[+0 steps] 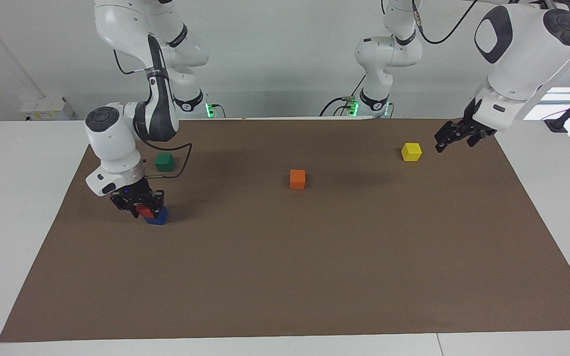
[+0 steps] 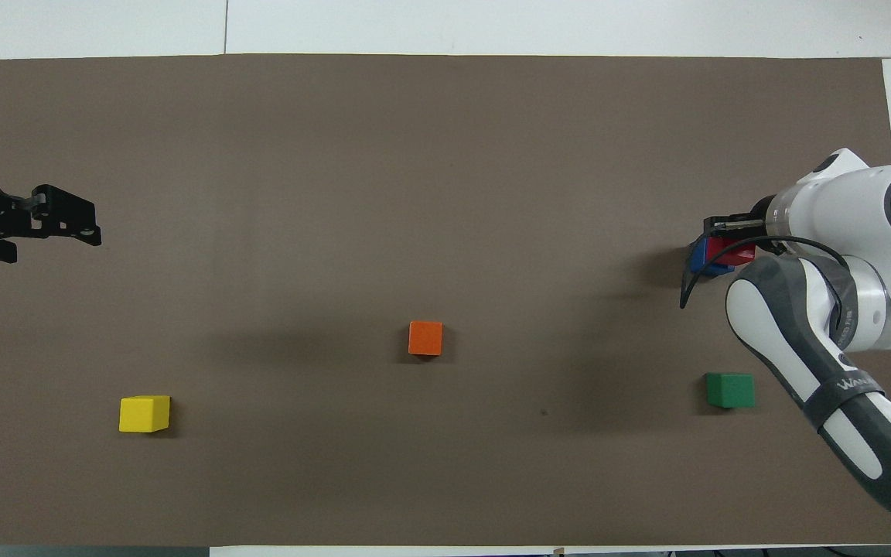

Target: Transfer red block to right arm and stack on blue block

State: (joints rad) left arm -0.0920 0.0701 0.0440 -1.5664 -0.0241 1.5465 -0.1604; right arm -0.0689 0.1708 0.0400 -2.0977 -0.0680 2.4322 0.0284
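- The red block (image 1: 144,210) is a small bright red cube with plain matte faces, the same size as the other cubes on the tabletop (image 1: 314,257).
- It sits on top of the blue block (image 1: 158,216), a deep blue cube of which only the lower part and one side show under the red one.
- The right hand (image 1: 139,203) is closed on the red block, its black fingers on either side of it, at the right arm's end of the brown mat.
- The green cube (image 1: 164,161) lies nearer to the robots than the stacked pair, close to the right arm (image 1: 117,148).
- The orange cube (image 1: 297,179) rests near the middle of the mat.
- The yellow cube (image 1: 411,152) lies toward the left arm's end.
- The left hand (image 1: 451,137) hangs in the air high above the left arm's end of the mat, fingers spread apart and holding nothing.
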